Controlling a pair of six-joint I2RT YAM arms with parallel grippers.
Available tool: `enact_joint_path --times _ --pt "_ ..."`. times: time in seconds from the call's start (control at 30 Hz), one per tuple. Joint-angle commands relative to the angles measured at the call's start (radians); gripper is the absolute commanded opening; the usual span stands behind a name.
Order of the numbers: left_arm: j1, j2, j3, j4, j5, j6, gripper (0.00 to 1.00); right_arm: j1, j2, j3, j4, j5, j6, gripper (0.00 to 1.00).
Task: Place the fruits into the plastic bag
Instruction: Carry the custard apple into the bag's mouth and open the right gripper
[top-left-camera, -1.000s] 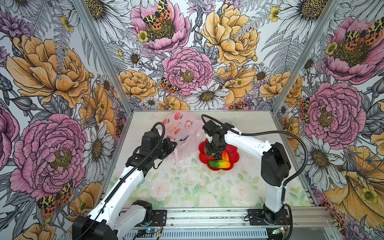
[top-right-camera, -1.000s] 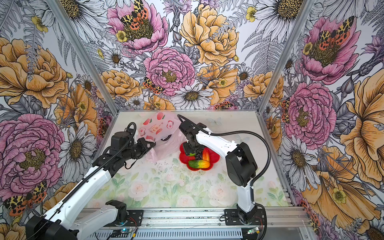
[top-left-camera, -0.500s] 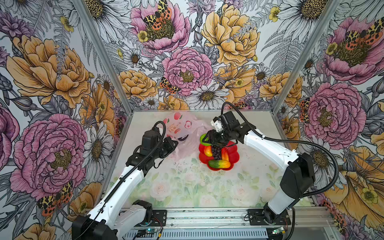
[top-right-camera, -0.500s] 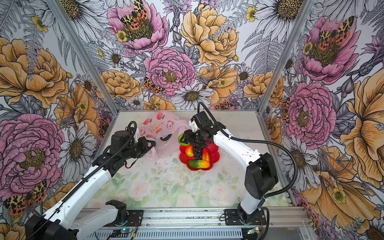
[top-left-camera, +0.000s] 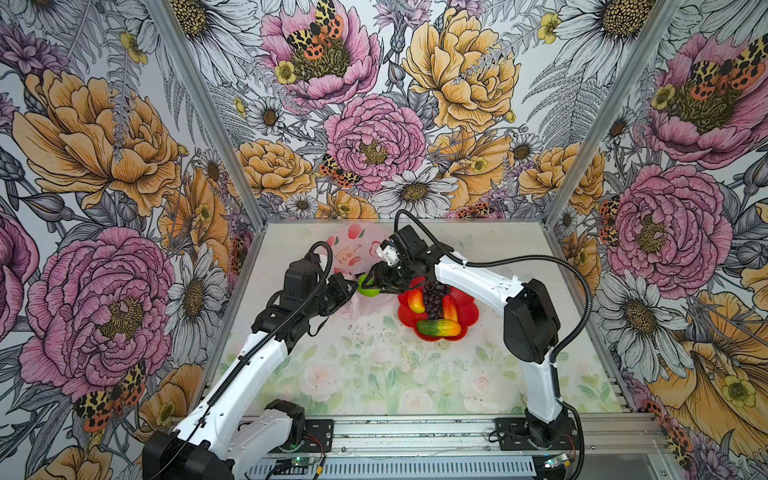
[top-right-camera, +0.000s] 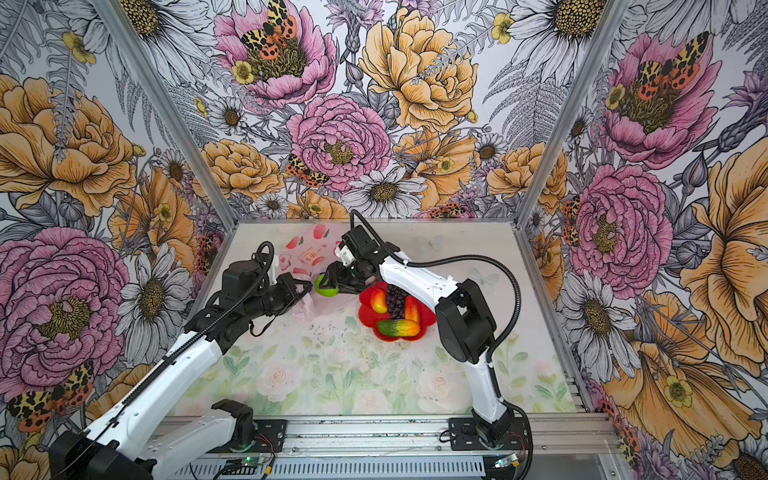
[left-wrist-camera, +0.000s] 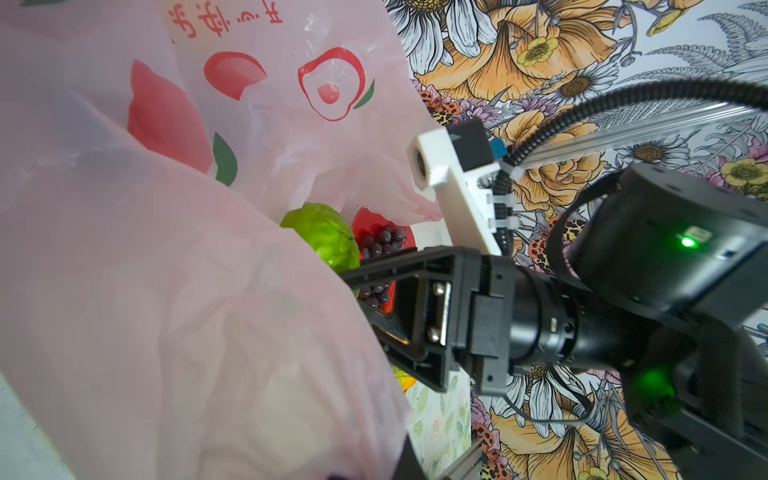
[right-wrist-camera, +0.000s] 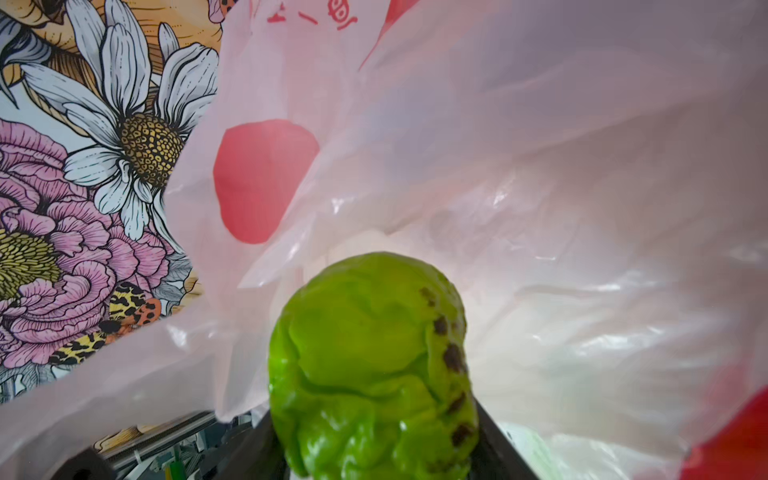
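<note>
My right gripper (top-left-camera: 371, 284) (top-right-camera: 330, 284) is shut on the green lime (top-left-camera: 367, 287) (right-wrist-camera: 374, 365) and holds it at the mouth of the pink plastic bag (top-left-camera: 352, 255) (top-right-camera: 305, 257) (right-wrist-camera: 519, 166). My left gripper (top-left-camera: 350, 291) (top-right-camera: 304, 287) is shut on the bag's near edge and holds that edge up; in the left wrist view the bag (left-wrist-camera: 166, 291) hides its jaws. The lime (left-wrist-camera: 324, 237) shows just past the bag's rim. Purple grapes (top-left-camera: 432, 297), two red-yellow fruits (top-left-camera: 415, 301) and a green-orange mango (top-left-camera: 438, 327) lie on the plate.
The red flower-shaped plate (top-left-camera: 469, 309) (top-right-camera: 428, 316) sits right of the bag, under the right forearm. The bag lies near the back wall (top-left-camera: 374, 166). Bare floral table surface (top-left-camera: 374, 374) stretches toward the front rail (top-left-camera: 415, 432).
My right gripper has lifted the lime off the plate and carried it left to the bag's mouth. The left arm and the bag edge it holds have stayed put.
</note>
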Motion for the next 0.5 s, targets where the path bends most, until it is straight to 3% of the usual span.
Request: enact_joint_path --times 0.0,0.13,0.33,0.47 --pt "-0.002 -0.015 0.037 0.023 0.024 0.019 0.0 0.005 0.055 0.1 0.023 0.034 0.053 0.5" --pt "-0.024 0.0 0.049 0.024 0.022 0.016 0.0 0.003 0.133 0.185 0.049 0.14 0.136 0.5" --pt "-0.053 0.026 0.055 0.03 0.02 0.009 0.0 -0.021 0.236 0.249 0.24 0.224 0.34 0.51" --pt "-0.054 0.032 0.061 0.025 0.025 0.012 0.0 -0.035 0.306 0.357 0.247 0.28 0.391 0.58"
